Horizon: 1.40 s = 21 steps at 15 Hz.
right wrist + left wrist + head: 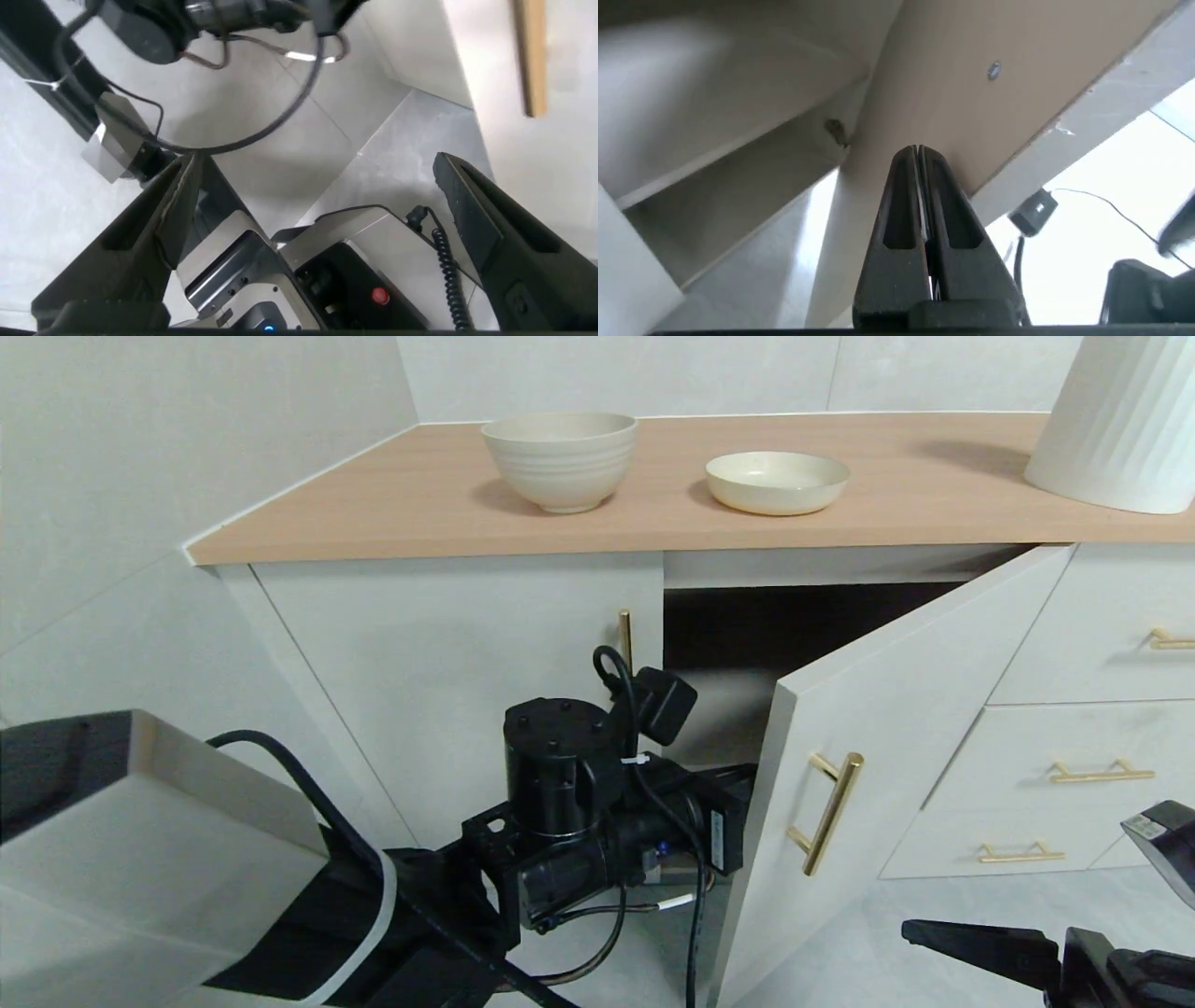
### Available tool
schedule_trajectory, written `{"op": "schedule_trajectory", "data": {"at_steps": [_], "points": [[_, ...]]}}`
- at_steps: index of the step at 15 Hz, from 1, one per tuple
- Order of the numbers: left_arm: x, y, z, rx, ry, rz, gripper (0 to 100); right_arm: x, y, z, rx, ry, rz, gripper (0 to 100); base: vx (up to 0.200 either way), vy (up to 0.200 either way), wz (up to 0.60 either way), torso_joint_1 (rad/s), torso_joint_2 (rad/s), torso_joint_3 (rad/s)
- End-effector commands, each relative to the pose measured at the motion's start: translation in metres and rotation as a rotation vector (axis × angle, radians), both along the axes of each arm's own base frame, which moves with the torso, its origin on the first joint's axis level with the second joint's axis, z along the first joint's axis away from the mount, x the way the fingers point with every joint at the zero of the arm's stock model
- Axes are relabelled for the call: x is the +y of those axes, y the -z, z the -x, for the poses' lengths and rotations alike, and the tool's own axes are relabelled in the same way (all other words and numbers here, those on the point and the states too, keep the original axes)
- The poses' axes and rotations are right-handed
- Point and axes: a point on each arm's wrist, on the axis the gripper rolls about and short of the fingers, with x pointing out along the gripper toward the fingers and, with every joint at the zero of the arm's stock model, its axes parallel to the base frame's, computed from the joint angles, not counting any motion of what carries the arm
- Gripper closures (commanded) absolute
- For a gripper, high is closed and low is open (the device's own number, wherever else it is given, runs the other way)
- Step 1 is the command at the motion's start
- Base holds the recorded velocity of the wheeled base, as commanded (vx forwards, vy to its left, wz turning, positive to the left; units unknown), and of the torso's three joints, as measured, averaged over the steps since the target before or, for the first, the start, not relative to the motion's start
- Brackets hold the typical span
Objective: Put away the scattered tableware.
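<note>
Behind the cabinet door point(887, 728) the left gripper point(918, 154) is closed, empty; before it the right gripper point(316, 168) gapes, empty. We judge: door-opening in hand, bowl point(560, 462) next.

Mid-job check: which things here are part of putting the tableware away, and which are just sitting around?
Job: deep ribbed bowl and shallow dish, both on the countertop; open cabinet door.
Lying about: white fluted container; closed left door; drawers.
</note>
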Motion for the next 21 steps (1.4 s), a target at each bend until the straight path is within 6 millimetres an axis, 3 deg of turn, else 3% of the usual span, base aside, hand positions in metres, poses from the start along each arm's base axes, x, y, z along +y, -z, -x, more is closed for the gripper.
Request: {"op": "schedule_trajectory", "data": {"at_steps": [1,7,9,12,15,18,21], "points": [[-0.003,0.007,-0.01,0.008,-0.013,-0.008,100,0.0,0.0,0.0,0.002,-0.001,0.001,0,0.0,0.0,0.0,0.0,0.0,0.0],[-0.005,0.005,-0.012,0.015,-0.001,-0.014,100,0.0,0.002,0.003,-0.007,-0.023,0.009,0,-0.033,0.0,0.0,0.0,0.0,0.001],[-0.011,0.004,-0.017,0.009,0.005,-0.004,100,0.0,0.001,0.003,-0.011,-0.031,0.006,0,0.0,0.0,0.0,0.0,0.0,0.0],[-0.024,0.019,-0.031,0.017,0.0,-0.013,100,0.0,0.001,0.004,-0.012,-0.031,0.005,0,0.0,0.0,0.0,0.0,0.0,0.0],[-0.027,0.017,-0.035,0.028,0.0,-0.024,100,-0.001,-0.001,0.005,-0.03,-0.035,0.0,0,0.0,0.0,0.0,0.0,0.0,0.0],[-0.029,0.006,-0.026,0.014,0.019,-0.008,100,-0.006,-0.01,0.018,-0.106,-0.105,-0.039,0,0.0,0.0,0.0,0.0,0.0,0.0],[-0.043,0.005,-0.003,0.019,0.077,-0.016,100,-0.013,-0.022,0.025,-0.177,-0.114,-0.09,0,0.0,0.0,0.0,0.0,0.0,0.0]]}}
